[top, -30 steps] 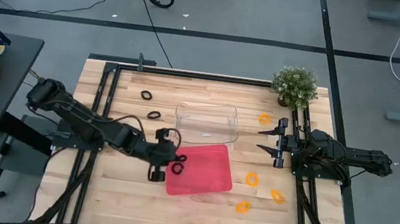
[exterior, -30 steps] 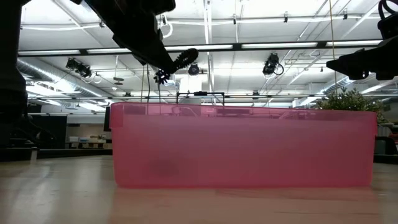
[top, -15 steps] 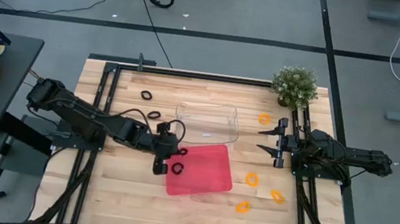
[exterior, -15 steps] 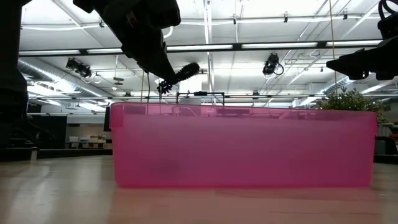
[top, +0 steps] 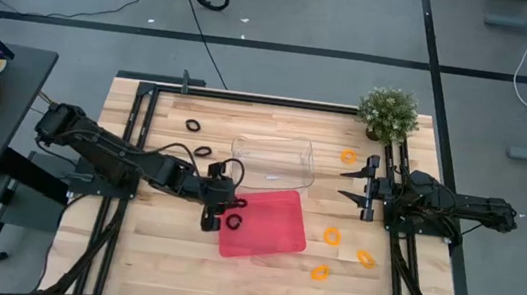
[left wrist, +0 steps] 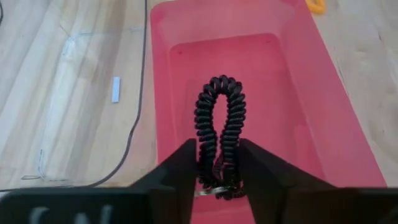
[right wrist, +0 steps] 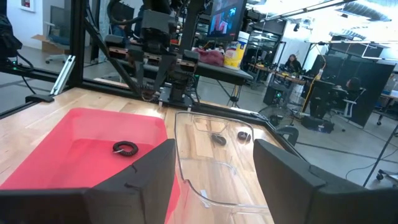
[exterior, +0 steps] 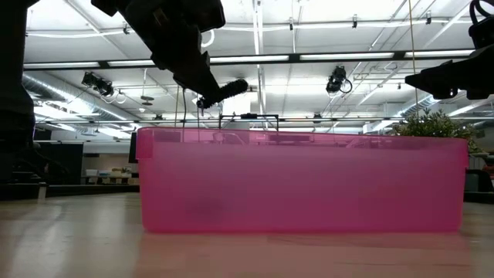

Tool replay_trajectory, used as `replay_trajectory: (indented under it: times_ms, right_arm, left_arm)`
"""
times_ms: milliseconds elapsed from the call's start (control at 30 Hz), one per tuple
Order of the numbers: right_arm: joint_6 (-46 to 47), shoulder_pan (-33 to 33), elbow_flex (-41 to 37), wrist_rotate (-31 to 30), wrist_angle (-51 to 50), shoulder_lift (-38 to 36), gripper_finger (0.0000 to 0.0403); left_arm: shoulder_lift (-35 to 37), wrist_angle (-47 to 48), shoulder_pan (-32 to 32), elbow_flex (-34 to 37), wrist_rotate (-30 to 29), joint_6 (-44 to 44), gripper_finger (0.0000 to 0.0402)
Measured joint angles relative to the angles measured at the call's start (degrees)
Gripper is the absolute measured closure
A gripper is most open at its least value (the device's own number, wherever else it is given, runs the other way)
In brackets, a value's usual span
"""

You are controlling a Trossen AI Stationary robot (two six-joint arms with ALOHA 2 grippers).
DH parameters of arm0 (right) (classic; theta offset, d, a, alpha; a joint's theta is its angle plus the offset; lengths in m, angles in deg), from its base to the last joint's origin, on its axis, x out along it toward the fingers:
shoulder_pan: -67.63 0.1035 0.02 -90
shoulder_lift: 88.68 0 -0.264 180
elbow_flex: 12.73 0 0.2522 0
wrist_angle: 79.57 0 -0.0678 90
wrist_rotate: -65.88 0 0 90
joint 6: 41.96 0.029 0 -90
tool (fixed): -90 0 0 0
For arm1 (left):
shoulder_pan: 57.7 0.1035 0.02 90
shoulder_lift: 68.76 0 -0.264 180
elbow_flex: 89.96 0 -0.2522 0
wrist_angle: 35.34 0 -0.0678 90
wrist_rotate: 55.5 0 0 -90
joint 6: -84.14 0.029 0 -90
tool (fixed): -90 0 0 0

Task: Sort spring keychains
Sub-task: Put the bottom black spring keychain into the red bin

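Currently left gripper (left wrist: 219, 163) hangs over the red tray (top: 278, 235) at its left edge, jaws around a black spring keychain (left wrist: 220, 127); can't tell whether they're gripping it. Another black keychain (right wrist: 125, 148) lies inside the tray. Right gripper (top: 351, 186) waits right of the clear tray (top: 273, 161), jaws apart, empty.
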Motion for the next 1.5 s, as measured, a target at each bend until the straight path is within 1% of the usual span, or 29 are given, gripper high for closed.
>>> replay_trajectory:
  times_ms: [300,400,467,700,967,1200,1500]
  right_arm:
    - [0.00,-0.01,0.00,0.00,0.00,0.00,0.0181]
    - [0.00,-0.02,0.00,0.00,0.00,0.00,0.0181]
    - [0.00,0.00,0.00,0.00,0.00,0.00,0.0181]
    - [0.00,0.00,-0.02,0.00,0.00,0.00,0.0181]
    - [0.00,0.00,0.00,0.00,0.00,0.00,0.0181]
    - [0.00,0.00,-0.02,0.00,0.00,0.00,0.0181]
    - [0.00,-0.02,0.00,0.00,0.00,0.00,0.0181]
  left_arm:
    - [0.00,0.05,0.00,0.00,0.17,0.45,0.0151]
    - [0.00,0.05,0.00,0.00,0.65,0.25,0.0122]
    - [0.00,0.05,0.00,0.00,0.67,0.22,0.0112]
    - [0.00,0.47,-0.84,0.00,1.52,-1.80,0.0107]
    - [0.00,5.36,-3.60,-0.02,1.57,-4.95,0.0107]
    - [0.00,12.46,-7.43,-0.02,1.58,-7.79,0.0106]
    - [0.02,20.65,-14.67,-0.02,0.81,-13.34,0.0106]
